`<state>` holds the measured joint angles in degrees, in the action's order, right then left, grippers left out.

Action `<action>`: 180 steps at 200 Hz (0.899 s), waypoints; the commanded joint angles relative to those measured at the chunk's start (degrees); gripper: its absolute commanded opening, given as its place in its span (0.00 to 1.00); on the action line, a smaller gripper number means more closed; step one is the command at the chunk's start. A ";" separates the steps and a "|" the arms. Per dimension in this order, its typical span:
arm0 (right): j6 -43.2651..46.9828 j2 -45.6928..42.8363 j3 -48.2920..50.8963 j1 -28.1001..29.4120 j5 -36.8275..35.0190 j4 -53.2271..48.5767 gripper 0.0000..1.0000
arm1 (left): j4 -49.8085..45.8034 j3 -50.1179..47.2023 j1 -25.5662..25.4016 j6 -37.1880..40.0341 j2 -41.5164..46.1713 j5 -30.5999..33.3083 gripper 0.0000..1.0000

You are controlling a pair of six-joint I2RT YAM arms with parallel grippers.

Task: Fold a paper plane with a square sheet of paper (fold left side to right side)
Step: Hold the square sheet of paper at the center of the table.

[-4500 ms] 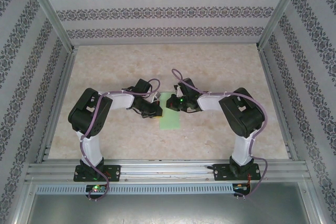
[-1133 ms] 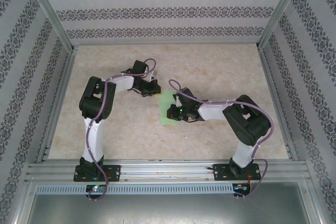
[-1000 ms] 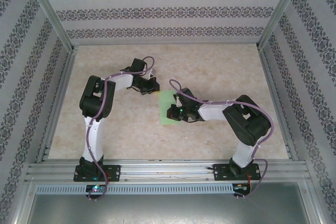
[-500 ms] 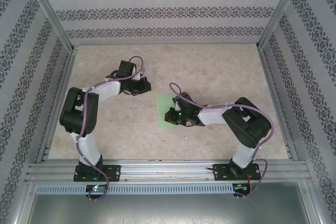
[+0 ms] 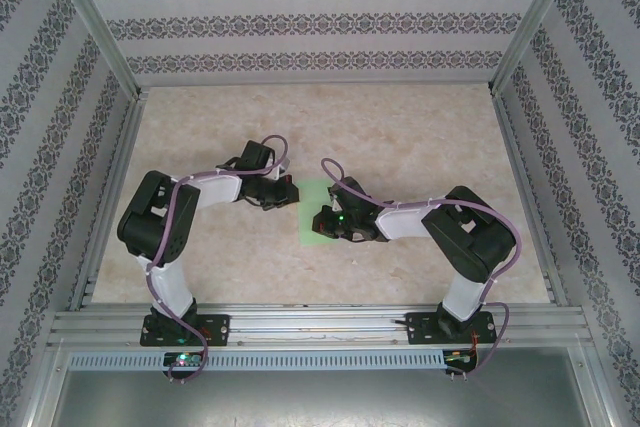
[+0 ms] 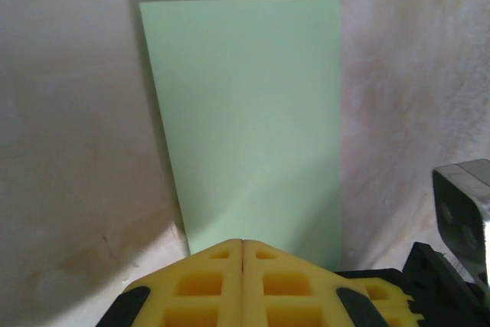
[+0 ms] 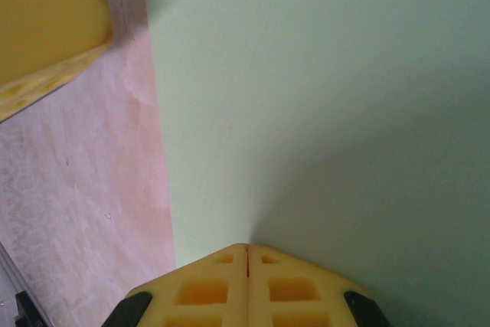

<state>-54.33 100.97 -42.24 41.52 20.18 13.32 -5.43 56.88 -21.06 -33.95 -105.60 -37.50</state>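
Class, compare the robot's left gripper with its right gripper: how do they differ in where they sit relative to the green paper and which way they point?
The left gripper sits at the edge of the green paper, partly over the bare table. The right gripper sits well onto the paper. Seen from above, the left gripper points rightwards and the right gripper leftwards, towards each other. Both are shut and yellow-tipped.
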 commanded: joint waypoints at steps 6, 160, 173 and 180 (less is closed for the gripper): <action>-0.69 3.58 1.63 1.20 -2.34 -6.99 0.00 | 1.92 1.56 -0.90 -0.59 -2.04 -1.25 0.04; 2.85 -6.77 -2.94 -3.70 4.25 -8.02 0.31 | -1.78 1.85 -1.57 4.57 -6.77 1.11 0.01; 4.55 -8.32 -2.15 -5.51 4.81 -10.27 0.33 | -1.82 1.73 -1.58 4.52 -6.90 1.11 0.01; 5.18 -9.03 -1.36 -6.54 5.22 -11.27 0.34 | -1.81 1.65 -1.54 4.42 -6.90 1.18 0.01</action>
<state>-52.53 95.26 -43.53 37.95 23.42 7.35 -4.62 58.76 -21.80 -31.48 -110.02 -38.30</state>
